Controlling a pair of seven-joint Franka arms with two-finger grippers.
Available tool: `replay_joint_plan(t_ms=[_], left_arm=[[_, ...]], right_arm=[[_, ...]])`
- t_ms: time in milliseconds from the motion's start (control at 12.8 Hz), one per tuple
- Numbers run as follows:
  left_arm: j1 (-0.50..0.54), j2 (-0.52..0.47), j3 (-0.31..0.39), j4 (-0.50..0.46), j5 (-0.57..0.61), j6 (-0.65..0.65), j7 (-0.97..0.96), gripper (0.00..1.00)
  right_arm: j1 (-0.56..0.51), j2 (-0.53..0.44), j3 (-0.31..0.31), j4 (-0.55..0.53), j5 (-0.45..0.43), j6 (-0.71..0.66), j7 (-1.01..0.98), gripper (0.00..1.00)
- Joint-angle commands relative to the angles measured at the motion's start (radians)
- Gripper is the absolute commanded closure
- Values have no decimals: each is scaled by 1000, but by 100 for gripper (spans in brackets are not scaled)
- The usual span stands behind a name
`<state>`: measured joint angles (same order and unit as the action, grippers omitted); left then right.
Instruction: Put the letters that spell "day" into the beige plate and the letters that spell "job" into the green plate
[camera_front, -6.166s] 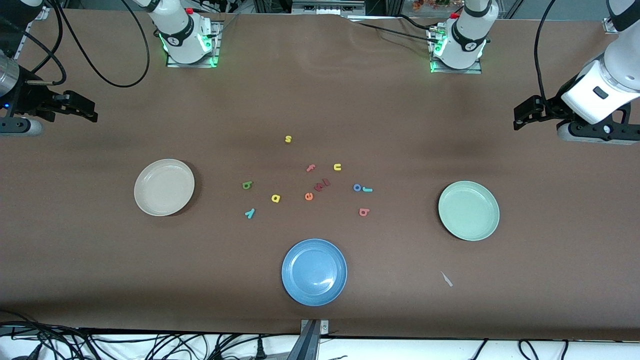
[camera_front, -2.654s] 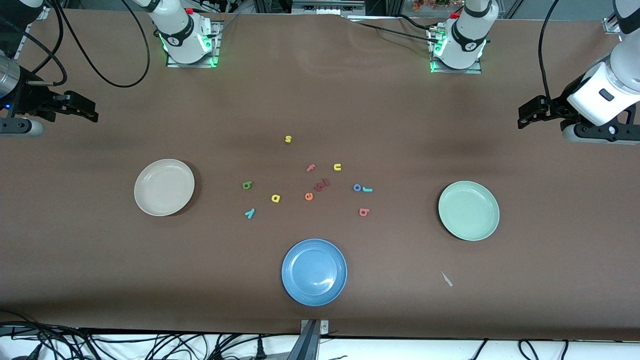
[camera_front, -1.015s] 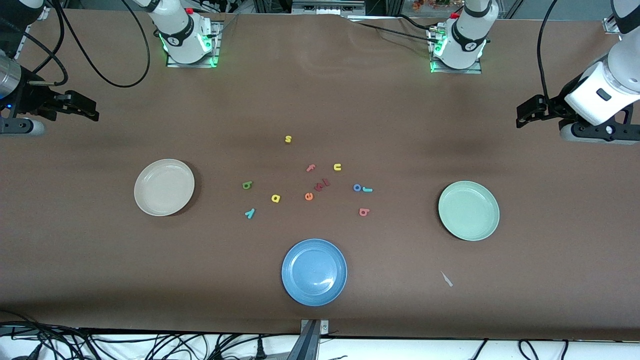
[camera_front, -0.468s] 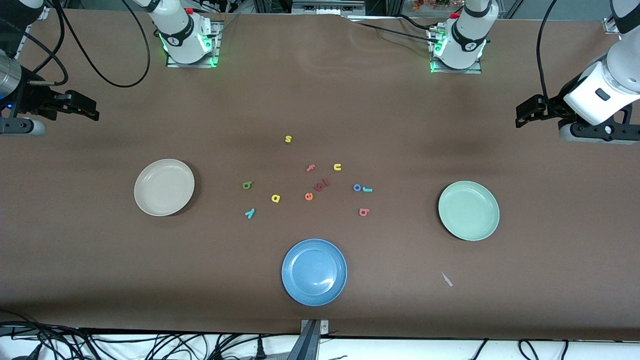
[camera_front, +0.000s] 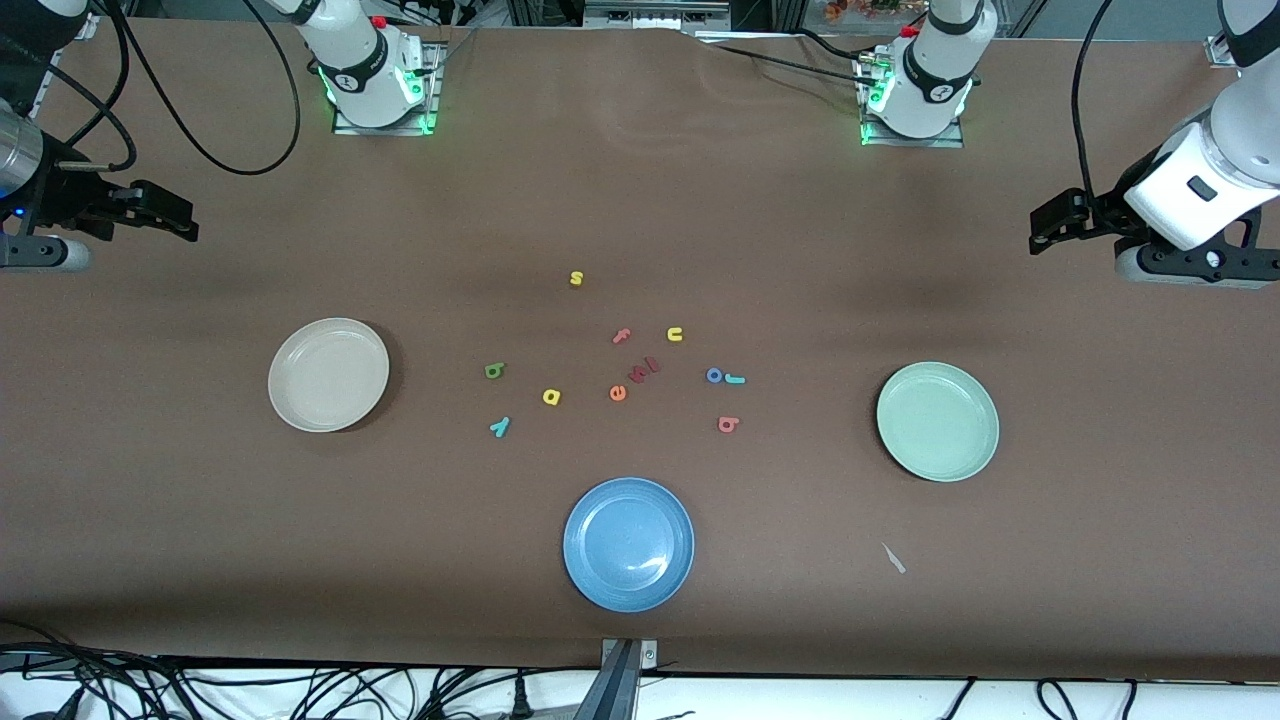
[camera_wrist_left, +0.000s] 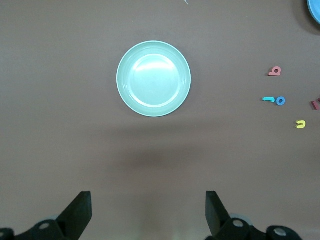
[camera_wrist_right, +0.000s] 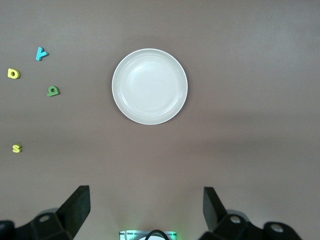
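Observation:
The beige plate (camera_front: 328, 374) (camera_wrist_right: 149, 86) lies toward the right arm's end, the green plate (camera_front: 937, 421) (camera_wrist_left: 153, 78) toward the left arm's end. Between them on the table lie the green d (camera_front: 495, 371), yellow a (camera_front: 551, 397) and teal y (camera_front: 500, 427). Closer to the green plate are the blue o (camera_front: 714, 376), teal j (camera_front: 736, 379) and salmon b (camera_front: 728, 424). My left gripper (camera_front: 1042, 237) (camera_wrist_left: 148, 200) hangs open and empty over bare table at its end. My right gripper (camera_front: 182, 222) (camera_wrist_right: 147, 197) hangs open and empty at the other end.
A blue plate (camera_front: 628, 543) sits nearest the front camera at the middle. Other letters lie among the task ones: yellow s (camera_front: 576, 278), pink f (camera_front: 622, 336), yellow u (camera_front: 675, 334), orange e (camera_front: 618, 393), dark red ones (camera_front: 646, 369). A small white scrap (camera_front: 893, 558) lies near the green plate.
The left arm's hand has drifted slightly at its end of the table. The right arm, the letters and the plates have not moved.

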<state>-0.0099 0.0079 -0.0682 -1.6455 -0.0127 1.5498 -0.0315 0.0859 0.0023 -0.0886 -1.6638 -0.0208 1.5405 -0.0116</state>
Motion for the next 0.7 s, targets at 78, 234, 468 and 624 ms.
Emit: replay_joint_plan(t_ms=[78,234,468,624], left_arm=[[-1,9,1,23,-18,-17,10,0],[-5,26,1,23,-13,-28,10,0],[-7,58,-31,26,-21,-54,8,0],[-7,64,-65,23,-23,-56,7,0]], right_arm=[[-5,-7,3,-2,-8,-13,-11,0],[-5,-7,3,-2,-8,-16,-10,0],[-5,5,4,-2,-8,-16,-14,0],[3,11,9,1,-7,-16,-5,0]])
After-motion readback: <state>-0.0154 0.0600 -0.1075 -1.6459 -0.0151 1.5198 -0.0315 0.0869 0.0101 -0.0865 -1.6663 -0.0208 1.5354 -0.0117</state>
